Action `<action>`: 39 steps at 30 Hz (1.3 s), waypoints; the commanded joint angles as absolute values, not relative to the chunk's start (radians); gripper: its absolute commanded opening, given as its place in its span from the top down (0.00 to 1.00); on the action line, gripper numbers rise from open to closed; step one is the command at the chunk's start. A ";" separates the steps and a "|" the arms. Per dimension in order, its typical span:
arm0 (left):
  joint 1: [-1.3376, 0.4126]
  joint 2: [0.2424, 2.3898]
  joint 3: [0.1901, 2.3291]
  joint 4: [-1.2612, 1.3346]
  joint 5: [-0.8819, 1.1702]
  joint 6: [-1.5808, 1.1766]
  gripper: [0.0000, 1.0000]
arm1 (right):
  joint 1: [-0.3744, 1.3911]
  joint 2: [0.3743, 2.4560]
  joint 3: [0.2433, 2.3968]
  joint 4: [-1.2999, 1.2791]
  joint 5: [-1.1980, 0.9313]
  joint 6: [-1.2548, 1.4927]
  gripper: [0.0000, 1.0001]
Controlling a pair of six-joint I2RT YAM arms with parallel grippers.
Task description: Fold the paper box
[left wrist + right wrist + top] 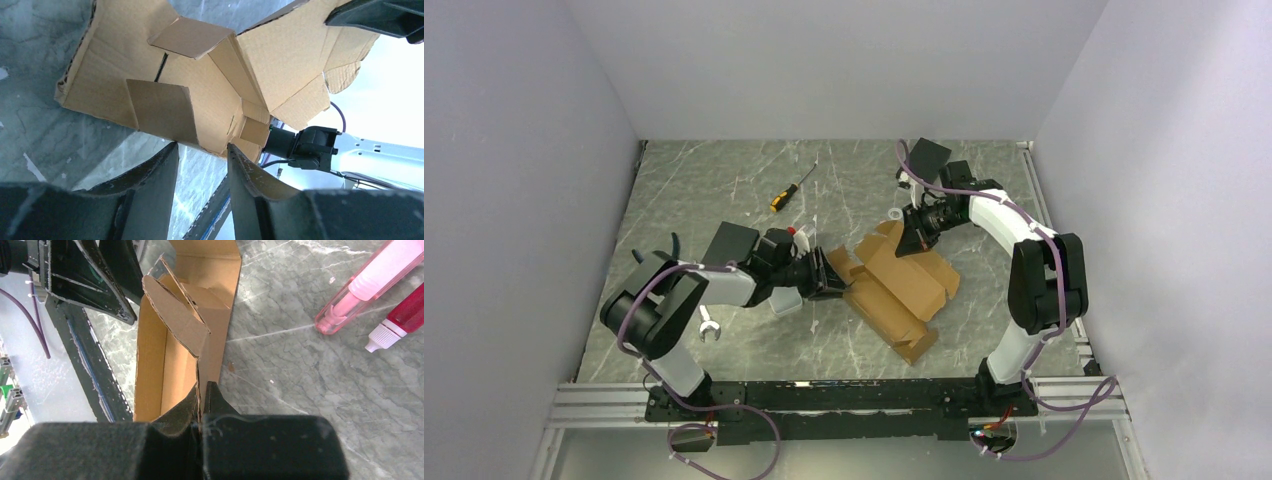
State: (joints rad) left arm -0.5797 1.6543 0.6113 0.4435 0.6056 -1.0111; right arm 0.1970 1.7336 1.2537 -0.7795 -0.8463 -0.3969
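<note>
In the middle of the grey marble counter [724, 190], slightly right of centre, lies the paper box [902, 283], partly folded with several flaps raised. The right end effector [201, 395] pinches the box's far wall between closed fingers. The left end effector [199, 150], fingers spread apart, sits at the box's left edge. A yellow-handled screwdriver [791, 188] lies farther back.

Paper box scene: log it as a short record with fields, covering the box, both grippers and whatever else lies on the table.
box: tan cardboard, partly folded, flaps raised, resting on the table
left gripper: open, fingertips at the box's edge
right gripper: shut on a box wall
screwdriver: on the table, apart from the box
pink pen: lying beside the box, right wrist view
red tube: next to the pink pen
task state: box not yet closed
</note>
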 commanded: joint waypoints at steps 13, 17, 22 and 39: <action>-0.566 1.525 0.566 0.400 0.618 -0.994 0.52 | 0.205 1.709 1.230 -0.714 -0.804 -0.394 1.00; -0.560 1.492 0.557 0.363 0.613 -0.979 0.51 | 0.206 1.706 1.230 -0.710 -0.800 -0.393 1.00; -0.556 1.454 0.555 0.300 0.607 -0.945 0.51 | 0.207 1.706 1.229 -0.709 -0.797 -0.393 1.00; -0.463 1.309 0.719 -0.106 0.414 -0.596 0.45 | 0.213 1.703 1.232 -0.707 -0.791 -0.393 1.00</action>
State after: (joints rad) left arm -0.4950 1.3258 0.6266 -0.0345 0.4786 -0.7609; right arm 0.2035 1.7332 1.2346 -0.7425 -0.8082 -0.3809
